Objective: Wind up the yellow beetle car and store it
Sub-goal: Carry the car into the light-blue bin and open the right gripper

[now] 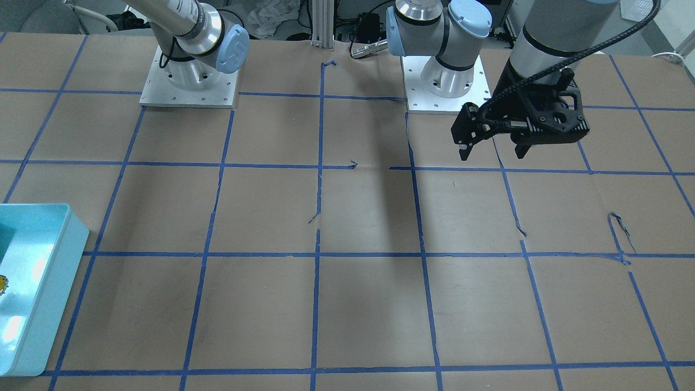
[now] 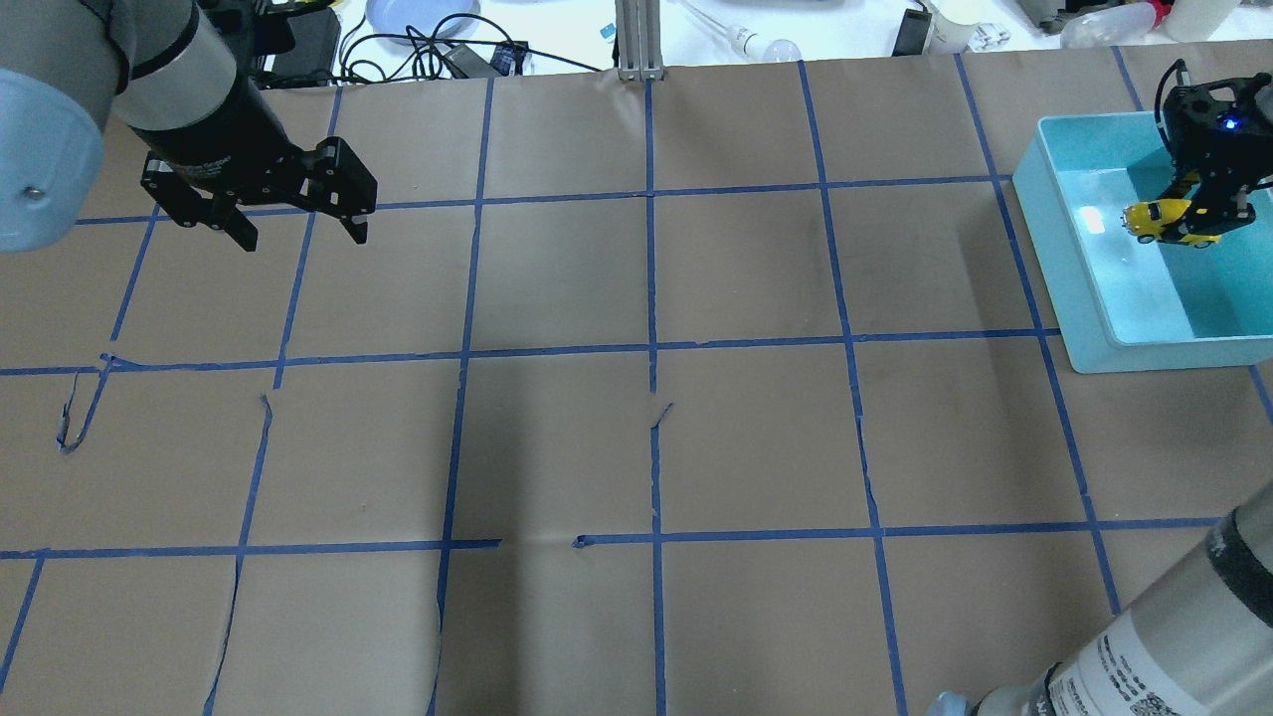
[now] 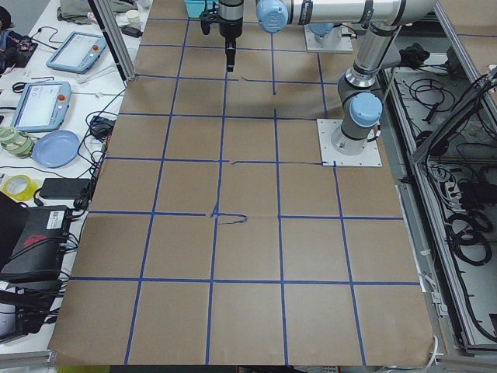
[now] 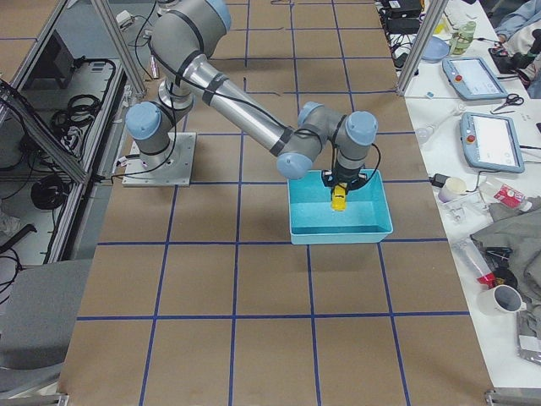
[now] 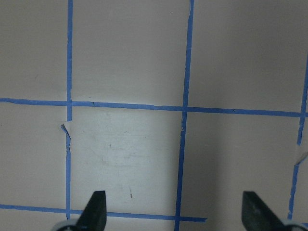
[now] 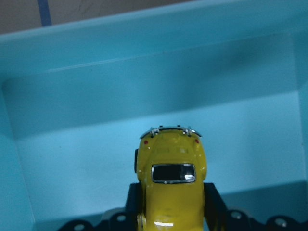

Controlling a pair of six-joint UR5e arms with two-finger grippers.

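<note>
The right gripper (image 2: 1193, 214) is clamped on the yellow beetle car (image 6: 171, 187), one finger against each flank. The car projects forward past the fingertips, inside the teal bin (image 2: 1069, 268); whether it touches the floor is unclear. The left gripper (image 2: 303, 239) hangs wide apart over the table (image 2: 646, 447), well apart from the car.
</note>
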